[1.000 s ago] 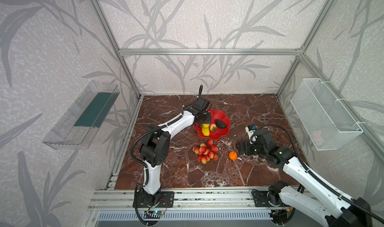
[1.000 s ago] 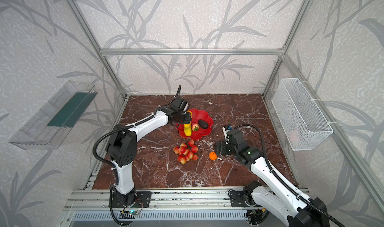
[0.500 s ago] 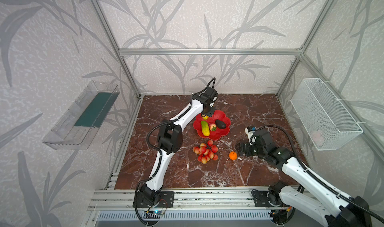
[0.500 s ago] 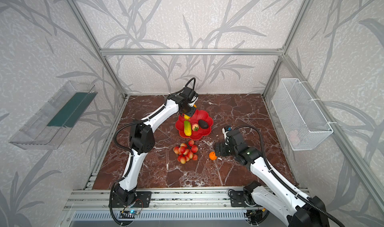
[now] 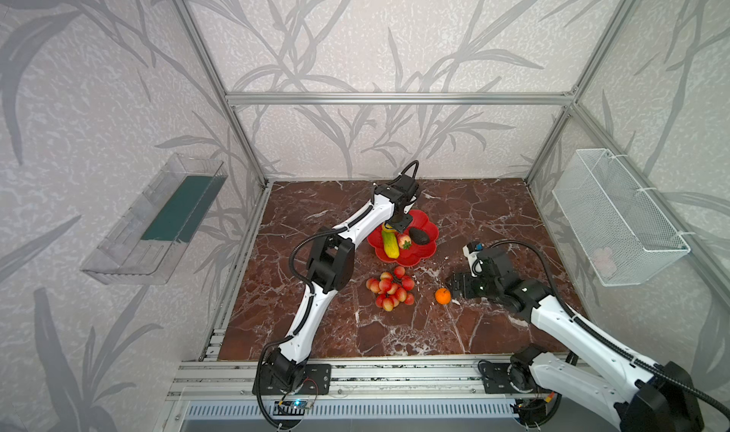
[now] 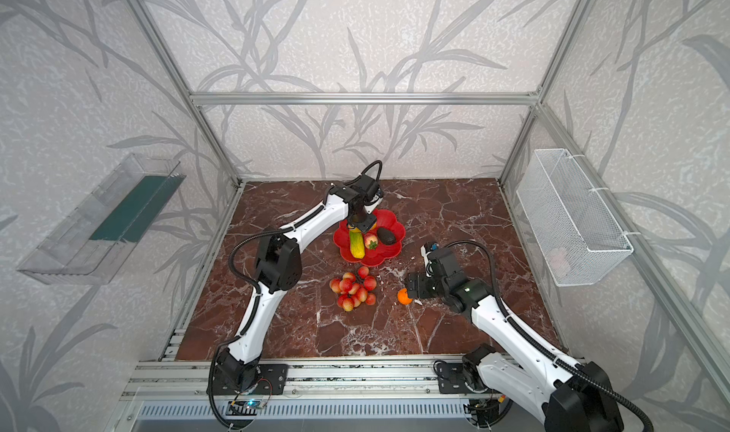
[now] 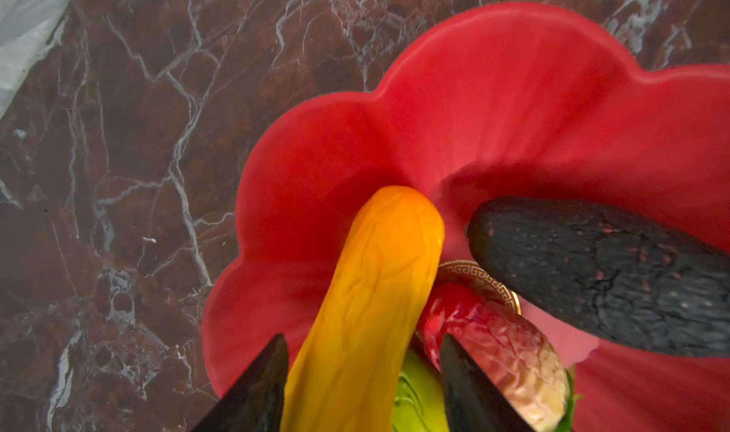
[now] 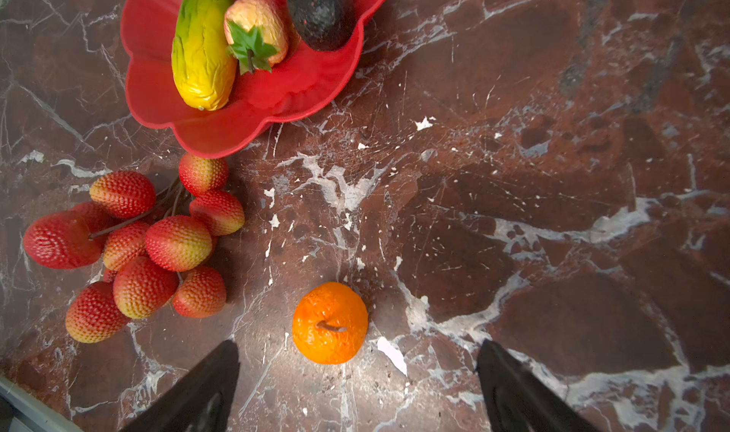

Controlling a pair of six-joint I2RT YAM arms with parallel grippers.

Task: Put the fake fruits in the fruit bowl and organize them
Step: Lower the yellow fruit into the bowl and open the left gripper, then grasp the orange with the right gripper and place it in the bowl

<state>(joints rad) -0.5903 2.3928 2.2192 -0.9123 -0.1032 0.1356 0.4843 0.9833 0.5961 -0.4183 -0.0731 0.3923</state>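
Left wrist view: left jaws stand partly apart astride the yellow-orange fruit (image 7: 371, 291), which lies in the red fruit bowl (image 7: 513, 94) beside avocado (image 7: 612, 276) and strawberry (image 7: 493, 339). Right jaws gape wide just right of the small orange (image 8: 330, 323) on the surface (image 8: 553, 212); the grape bunch (image 8: 134, 248) lies left of it.

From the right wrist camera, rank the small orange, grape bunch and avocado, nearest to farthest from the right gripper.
1. Small orange: just ahead of the right gripper.
2. Grape bunch: on the table, beside the fruit bowl.
3. Avocado: inside the bowl.
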